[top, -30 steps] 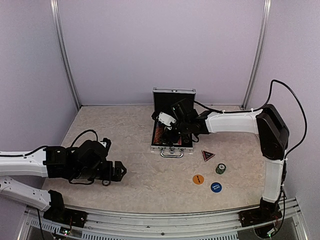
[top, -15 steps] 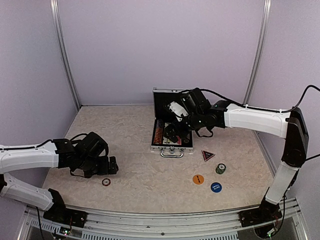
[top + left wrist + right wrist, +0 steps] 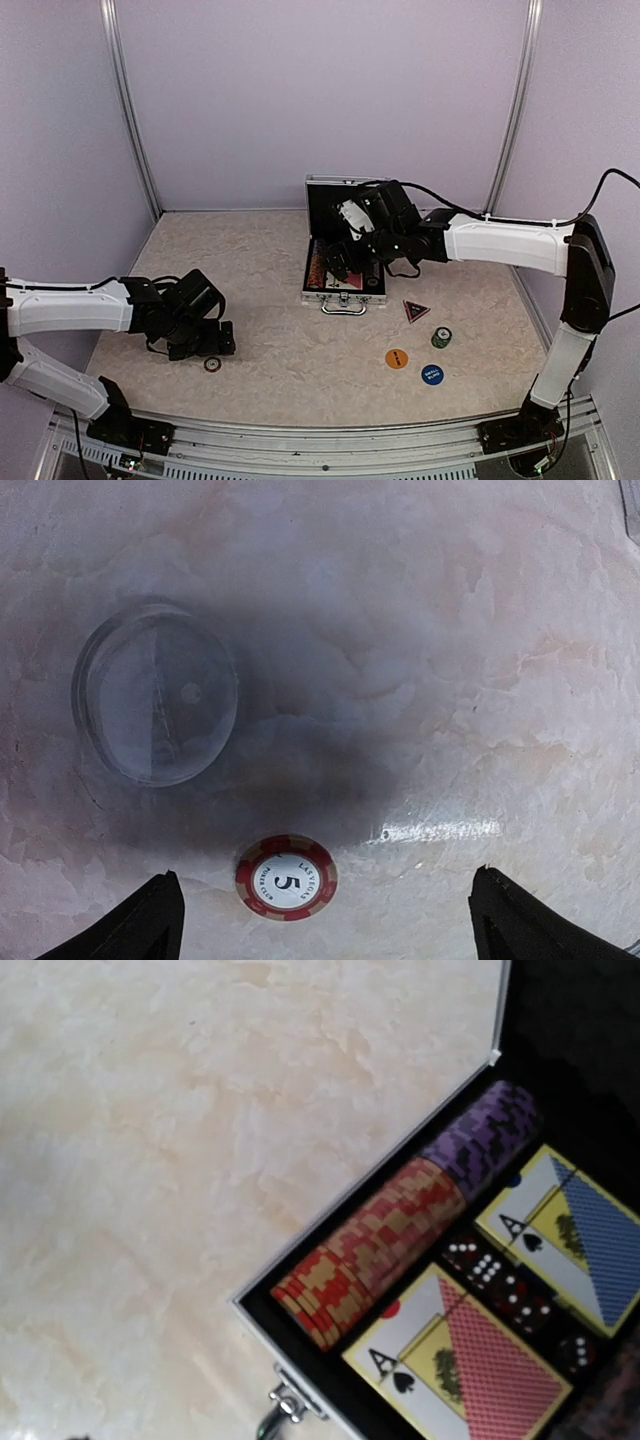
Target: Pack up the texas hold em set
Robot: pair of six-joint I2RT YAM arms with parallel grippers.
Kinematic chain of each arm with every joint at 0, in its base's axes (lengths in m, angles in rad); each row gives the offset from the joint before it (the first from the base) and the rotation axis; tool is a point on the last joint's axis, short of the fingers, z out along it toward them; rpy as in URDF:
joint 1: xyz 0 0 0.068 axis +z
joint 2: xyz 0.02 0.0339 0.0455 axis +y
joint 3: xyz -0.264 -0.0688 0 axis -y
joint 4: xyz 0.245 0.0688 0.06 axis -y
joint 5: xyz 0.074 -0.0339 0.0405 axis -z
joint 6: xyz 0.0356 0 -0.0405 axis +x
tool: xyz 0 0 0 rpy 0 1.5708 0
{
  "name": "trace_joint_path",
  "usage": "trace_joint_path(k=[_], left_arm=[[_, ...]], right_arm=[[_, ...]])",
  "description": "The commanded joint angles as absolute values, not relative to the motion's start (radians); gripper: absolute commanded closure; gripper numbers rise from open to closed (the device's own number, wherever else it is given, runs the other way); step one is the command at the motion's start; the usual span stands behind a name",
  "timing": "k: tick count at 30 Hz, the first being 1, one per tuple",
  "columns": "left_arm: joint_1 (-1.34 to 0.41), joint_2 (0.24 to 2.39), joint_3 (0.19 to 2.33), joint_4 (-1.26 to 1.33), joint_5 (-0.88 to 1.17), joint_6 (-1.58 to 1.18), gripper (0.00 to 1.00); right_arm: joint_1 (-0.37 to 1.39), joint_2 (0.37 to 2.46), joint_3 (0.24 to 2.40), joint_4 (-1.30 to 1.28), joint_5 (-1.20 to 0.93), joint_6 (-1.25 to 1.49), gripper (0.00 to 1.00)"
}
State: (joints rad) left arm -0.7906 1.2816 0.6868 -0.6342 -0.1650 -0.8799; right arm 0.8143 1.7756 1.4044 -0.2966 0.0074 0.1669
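The silver case (image 3: 345, 292) of the texas hold em set lies open at mid-table, lid (image 3: 345, 200) upright. Inside I see a row of red chips (image 3: 375, 1260), purple chips (image 3: 480, 1130), two card decks (image 3: 470, 1370) and dice (image 3: 500, 1280). My right gripper (image 3: 340, 262) hovers over the case's left half, open and holding nothing; its fingers stay outside the right wrist view. A lone red chip (image 3: 286, 877) (image 3: 212, 364) lies flat on the table. My left gripper (image 3: 325, 925) (image 3: 222, 340) stands wide open just above it, not touching.
Right of the case lie a dark triangular marker (image 3: 416, 310), a small green chip stack (image 3: 441, 337), an orange disc (image 3: 397, 358) and a blue disc (image 3: 432, 375). A clear round disc (image 3: 155, 693) lies beyond the red chip. The case latch (image 3: 285, 1400) faces the arms.
The left gripper came down closer to the red chip on the table. The right gripper lifted out of the case, and its arm stretched out with the elbow swung right.
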Motion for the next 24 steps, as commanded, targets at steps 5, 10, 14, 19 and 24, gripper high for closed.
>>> trace_joint_path(k=[5, 10, 14, 19, 24], left_arm=[[-0.815, 1.191, 0.58, -0.541, -0.201, -0.978, 0.04], [-0.867, 1.229, 0.609, -0.528, -0.269, -1.005, 0.04], [-0.902, 1.307, 0.616, -0.519, -0.324, -1.021, 0.04], [-0.941, 1.344, 0.581, -0.484, -0.332, -1.068, 0.05], [-0.947, 1.363, 0.576, -0.469, -0.355, -1.074, 0.06]], right_arm=[[0.851, 1.725, 1.247, -0.101, -0.008, 0.235, 0.01], [0.889, 1.677, 1.141, -0.041, 0.014, 0.256, 0.01], [0.912, 1.606, 1.02, 0.037, 0.021, 0.278, 0.01], [0.911, 1.533, 0.922, 0.067, 0.034, 0.274, 0.01], [0.911, 1.501, 0.89, 0.083, 0.028, 0.27, 0.01]])
